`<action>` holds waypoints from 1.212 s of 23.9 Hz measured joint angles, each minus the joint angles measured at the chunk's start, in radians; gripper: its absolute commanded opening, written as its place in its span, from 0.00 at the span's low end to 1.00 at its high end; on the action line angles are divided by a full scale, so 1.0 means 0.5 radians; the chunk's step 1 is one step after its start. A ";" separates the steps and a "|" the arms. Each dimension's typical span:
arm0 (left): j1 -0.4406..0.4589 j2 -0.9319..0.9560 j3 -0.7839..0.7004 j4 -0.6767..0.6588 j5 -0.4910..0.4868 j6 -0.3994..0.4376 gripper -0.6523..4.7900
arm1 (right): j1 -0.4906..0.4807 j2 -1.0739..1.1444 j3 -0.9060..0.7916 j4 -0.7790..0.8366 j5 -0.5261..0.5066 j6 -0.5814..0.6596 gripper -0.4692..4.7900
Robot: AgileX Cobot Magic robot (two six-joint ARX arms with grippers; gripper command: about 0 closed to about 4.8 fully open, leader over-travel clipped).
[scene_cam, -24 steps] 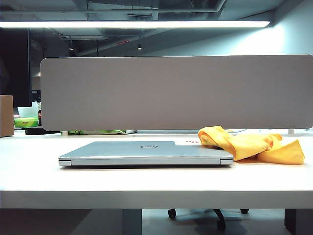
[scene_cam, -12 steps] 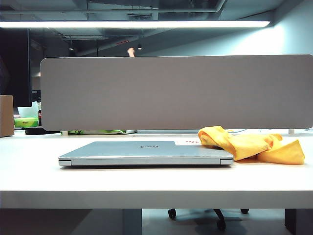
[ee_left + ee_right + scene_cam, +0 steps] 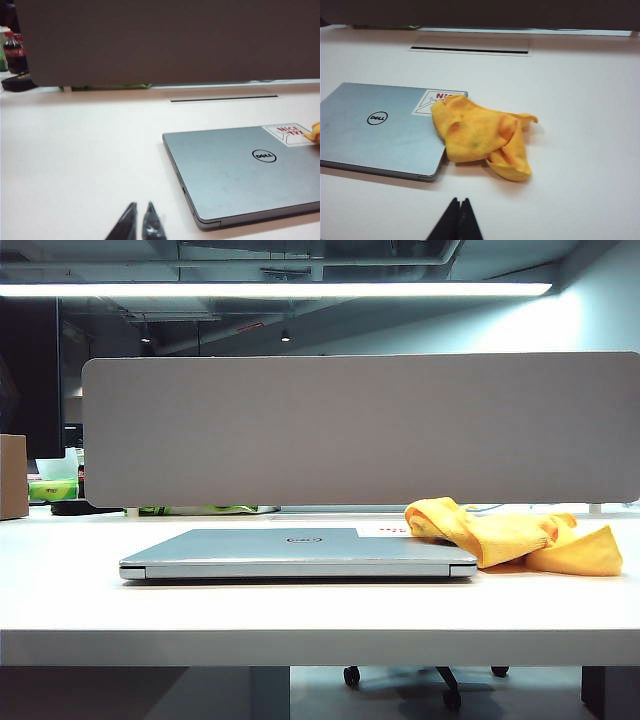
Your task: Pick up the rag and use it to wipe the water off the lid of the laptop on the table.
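Ahead of the closed right gripper [image 3: 457, 220], the crumpled yellow-orange rag [image 3: 480, 137] is seen untouched on the white table [image 3: 580, 100], one fold draped over a corner of the thin silver-grey laptop [image 3: 380, 130]. Its lid [image 3: 240, 165], beyond the nearly closed, empty left gripper [image 3: 140, 222], is yet to be wiped. No obstruction is seen; only the grey divider panel [image 3: 360, 430] is behind.

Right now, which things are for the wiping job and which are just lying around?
For the job: rag, partly on the laptop; its lid; table; left gripper and right gripper, both shut above the table.

Just lying about: grey divider, cola bottle, cardboard box.
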 measured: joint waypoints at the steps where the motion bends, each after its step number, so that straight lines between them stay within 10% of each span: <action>1: 0.000 0.001 0.000 -0.013 0.000 -0.001 0.16 | 0.000 0.000 -0.045 0.062 -0.025 0.000 0.09; 11: 0.000 0.002 0.000 -0.043 0.000 0.000 0.16 | 0.002 -0.005 -0.310 0.543 -0.864 0.006 0.09; 29: 0.000 0.002 0.000 -0.057 0.001 0.000 0.16 | -0.195 -0.378 -0.473 0.797 -0.507 -0.619 0.09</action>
